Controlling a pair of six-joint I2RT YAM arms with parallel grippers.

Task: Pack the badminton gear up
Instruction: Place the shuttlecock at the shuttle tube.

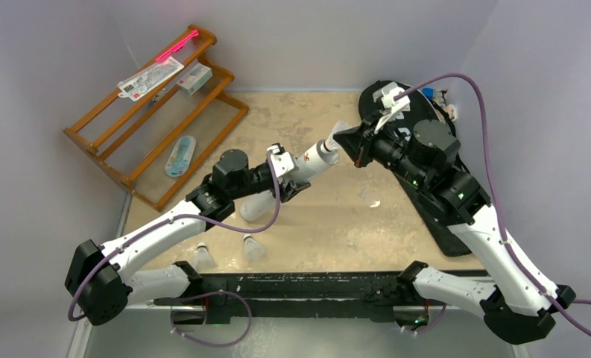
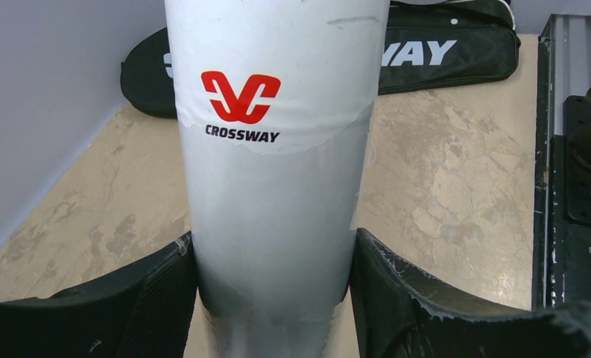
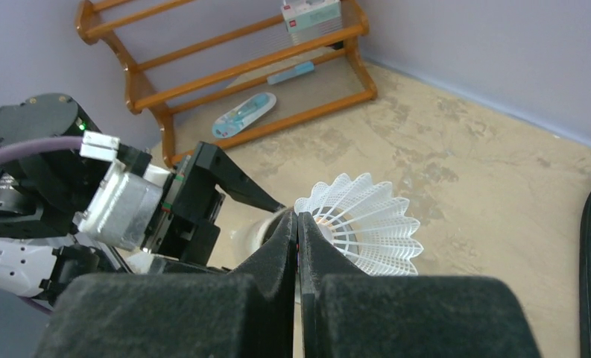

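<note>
The arm bases (image 1: 184, 277) sit at six o'clock. The racket bags (image 1: 435, 227) lie at three. At centre, the left gripper (image 2: 273, 246), partly open, clamps the tube (image 2: 270, 149), whose mouth faces two o'clock. The right gripper (image 3: 298, 224), fully closed, pinches a shuttlecock (image 3: 367, 216) beside that mouth. Best to line it up with the tube's axis and hold the tube steady.

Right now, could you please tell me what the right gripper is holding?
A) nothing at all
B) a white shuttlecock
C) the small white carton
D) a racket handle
B: in the right wrist view the right gripper has its fingers pinched shut on the skirt of a white shuttlecock, close to the end of the tube that the left gripper clamps.
</note>
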